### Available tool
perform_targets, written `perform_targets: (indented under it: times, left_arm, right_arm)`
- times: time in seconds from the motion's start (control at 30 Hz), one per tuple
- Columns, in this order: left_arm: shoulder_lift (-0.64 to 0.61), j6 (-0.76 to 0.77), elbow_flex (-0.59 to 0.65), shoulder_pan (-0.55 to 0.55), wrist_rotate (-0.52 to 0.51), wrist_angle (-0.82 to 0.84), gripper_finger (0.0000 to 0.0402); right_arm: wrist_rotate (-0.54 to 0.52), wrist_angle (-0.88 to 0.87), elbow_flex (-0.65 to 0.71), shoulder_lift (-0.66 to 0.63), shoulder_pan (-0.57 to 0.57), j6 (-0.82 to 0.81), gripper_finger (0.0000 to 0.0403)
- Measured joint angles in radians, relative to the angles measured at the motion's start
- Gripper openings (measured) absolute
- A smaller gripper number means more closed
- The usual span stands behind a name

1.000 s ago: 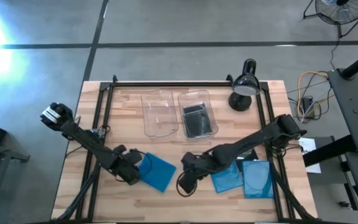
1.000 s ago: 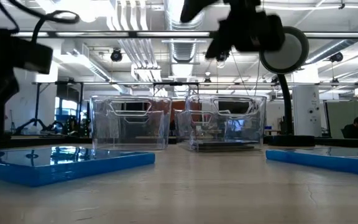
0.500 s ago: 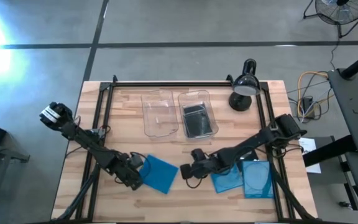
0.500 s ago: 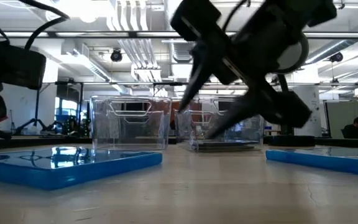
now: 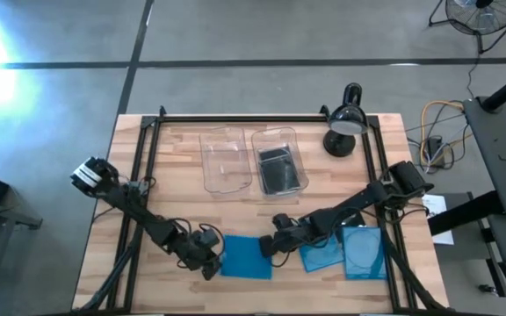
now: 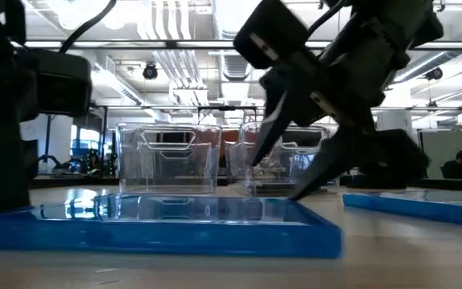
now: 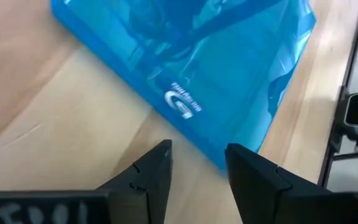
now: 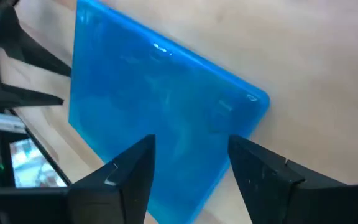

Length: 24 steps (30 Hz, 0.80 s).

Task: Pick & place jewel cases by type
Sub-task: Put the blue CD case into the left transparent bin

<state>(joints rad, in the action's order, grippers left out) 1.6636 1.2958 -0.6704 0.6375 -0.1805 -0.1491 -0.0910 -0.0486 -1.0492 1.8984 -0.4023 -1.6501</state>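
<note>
Blue jewel case [image 5: 245, 257] flat on table – left gripper [image 5: 211, 262] and right gripper [image 5: 269, 247] both spread, holding nothing

Wooden table [image 5: 174, 167] bears blue jewel cases [image 5: 246, 257], bins [image 5: 222, 161], lamp [image 5: 344, 123].

The jewel case [image 5: 245, 257] lying nearest the front edge of the table [image 5: 174, 149] is a translucent bright blue, with a small white logo printed on it. Two more blue cases [image 5: 343, 249] lie to its right — the same bright blue. Behind it stand two clear bins; the right bin [image 5: 278, 160] holds a dark smoky grey case [image 5: 277, 168], the left bin [image 5: 222, 160] shows only light wood through it. The table is pale wood, planked, framed in black. Both arms are dark — near black.
</note>
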Motion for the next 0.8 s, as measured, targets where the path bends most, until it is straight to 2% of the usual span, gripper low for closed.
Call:
perform_targets:
  times: [0.17, 0.33, 0.43, 0.57, 0.7, 0.8]
  left_arm:
    - [0.039, -0.061, -0.051, -0.001, -0.003, 0.004, 0.0135]
    - [0.045, -0.065, -0.059, -0.001, -0.005, 0.010, 0.0135]
    - [0.040, -0.064, -0.056, -0.001, -0.004, 0.017, 0.0135]
    - [0.034, -0.065, -0.054, -0.003, -0.004, 0.019, 0.0135]
    - [0.035, -0.072, -0.053, -0.009, -0.012, -0.006, 0.0135]
    - [0.042, -0.075, -0.054, -0.017, -0.012, -0.021, 0.0135]
  right_arm:
    - [0.037, -0.002, 0.025, -0.014, -0.013, -0.006, 0.0201]
    - [-0.025, -0.053, 0.032, -0.079, -0.008, 0.085, 0.0201]
    - [-0.048, -0.194, -0.003, -0.147, -0.007, 0.138, 0.0201]
    - [-0.029, -0.421, -0.025, -0.173, -0.028, 0.113, 0.0201]
    - [0.045, -0.334, -0.009, -0.149, -0.053, 0.073, 0.0201]
    - [0.048, -0.233, -0.004, -0.090, -0.064, 0.036, 0.0201]
